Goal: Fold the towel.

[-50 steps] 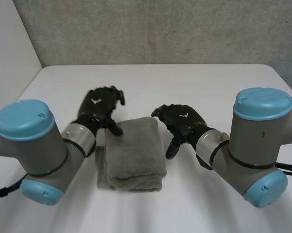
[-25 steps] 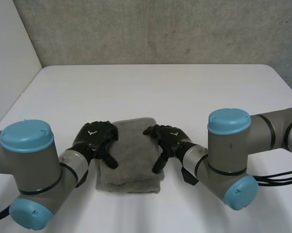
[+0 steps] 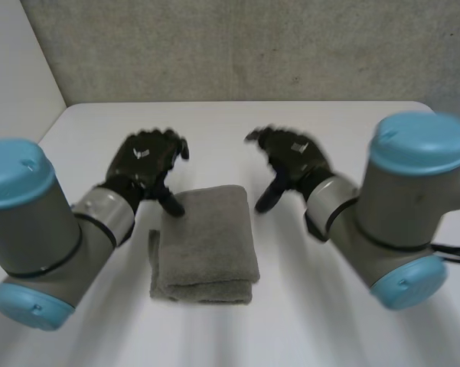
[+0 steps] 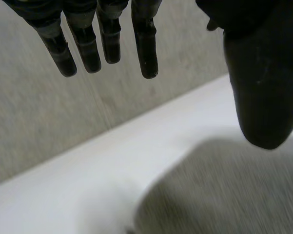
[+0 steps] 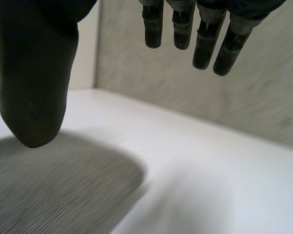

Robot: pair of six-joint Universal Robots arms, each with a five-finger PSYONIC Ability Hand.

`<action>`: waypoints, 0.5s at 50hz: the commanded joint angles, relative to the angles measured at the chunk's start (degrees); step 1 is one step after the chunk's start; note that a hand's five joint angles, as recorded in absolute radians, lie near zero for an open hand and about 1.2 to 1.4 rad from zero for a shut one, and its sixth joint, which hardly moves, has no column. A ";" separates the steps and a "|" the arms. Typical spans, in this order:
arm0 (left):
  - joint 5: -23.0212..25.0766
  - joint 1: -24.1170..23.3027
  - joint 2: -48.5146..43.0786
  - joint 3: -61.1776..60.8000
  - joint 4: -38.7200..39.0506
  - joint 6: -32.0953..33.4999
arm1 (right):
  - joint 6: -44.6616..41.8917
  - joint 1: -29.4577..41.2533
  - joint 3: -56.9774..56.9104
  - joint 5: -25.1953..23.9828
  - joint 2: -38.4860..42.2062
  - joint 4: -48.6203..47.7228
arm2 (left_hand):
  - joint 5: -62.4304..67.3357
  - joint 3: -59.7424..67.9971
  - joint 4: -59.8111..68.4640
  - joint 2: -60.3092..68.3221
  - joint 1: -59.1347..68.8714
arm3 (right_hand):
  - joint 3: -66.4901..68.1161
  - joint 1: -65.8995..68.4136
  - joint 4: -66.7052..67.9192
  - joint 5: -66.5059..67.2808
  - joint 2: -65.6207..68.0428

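Closest in the head view are the two arms. The left arm (image 3: 38, 229) and the right arm (image 3: 406, 206) come in from each side, and each has a big light-blue cap. They bend in toward the middle.

Between them the grey towel (image 3: 205, 243) lies flat on the white table (image 3: 237, 126). It is folded into a thick block, and its layers show along the near edge.

A bit farther back are the two black hands, one at each far corner of the towel. The left hand (image 3: 147, 157) is up above the table with its back to the camera. Its fingers are loose and a little bent, and it holds nothing. Its thumb points down at the towel's far left corner; I cannot tell if it touches. The right hand (image 3: 292, 157) is posed the same way by the far right corner, loose and holding nothing, thumb pointing down just beside the towel.

In each wrist view the fingers hang straight and spread apart from the thumb, with the towel below the thumb.

Behind the table's far edge stands a grey wall (image 3: 252, 46).
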 commanded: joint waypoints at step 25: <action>-0.87 5.97 5.76 17.54 -20.56 -12.93 | -8.92 -7.58 -8.52 10.68 -13.53 13.76 | -0.89 -3.18 -3.31 -2.74 -3.02 | -4.03 -3.65 -4.61 -3.67 -4.42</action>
